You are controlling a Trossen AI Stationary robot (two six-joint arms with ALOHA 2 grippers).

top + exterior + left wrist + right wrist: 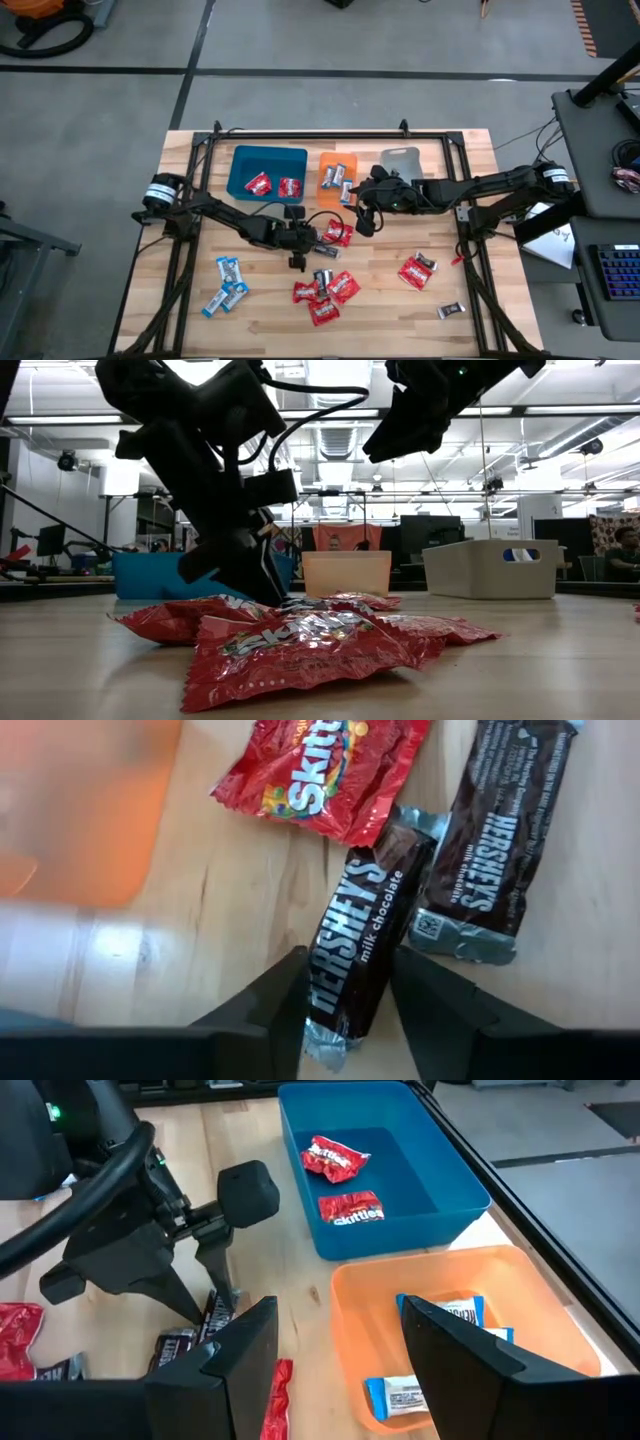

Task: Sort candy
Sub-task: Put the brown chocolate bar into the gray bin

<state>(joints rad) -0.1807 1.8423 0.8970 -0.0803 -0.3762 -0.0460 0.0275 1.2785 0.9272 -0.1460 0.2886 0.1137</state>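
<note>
My left gripper (297, 258) points down at the table's middle, closing on a dark brown Hershey's bar (355, 945). A second dark bar (490, 830) and a red Skittles pack (320, 765) lie flat beside it. My right gripper (335, 1370) hangs open and empty above the near edge of the orange tray (520, 1295). Two red packs (335, 1158) lie in the blue tray (265, 160). Blue-and-white sweets (440, 1312) lie in the orange tray. Red packs (322, 295), blue-and-white sweets (228, 280) and a dark bar (450, 311) lie loose on the table. My left gripper has the Hershey's bar near its lower end (335, 1010), between its two fingers (285, 995), coming from above and pointing down. The bar lies slanted across the gap and meets both fingers. It still lies flat on the wood.
The grey tray (402, 160) stands right of the orange one (338, 160) at the far edge. A red pack with a dark bar (415, 270) lies right of centre. Both arms are close together near the table's middle. Black frame rails run along the table's sides.
</note>
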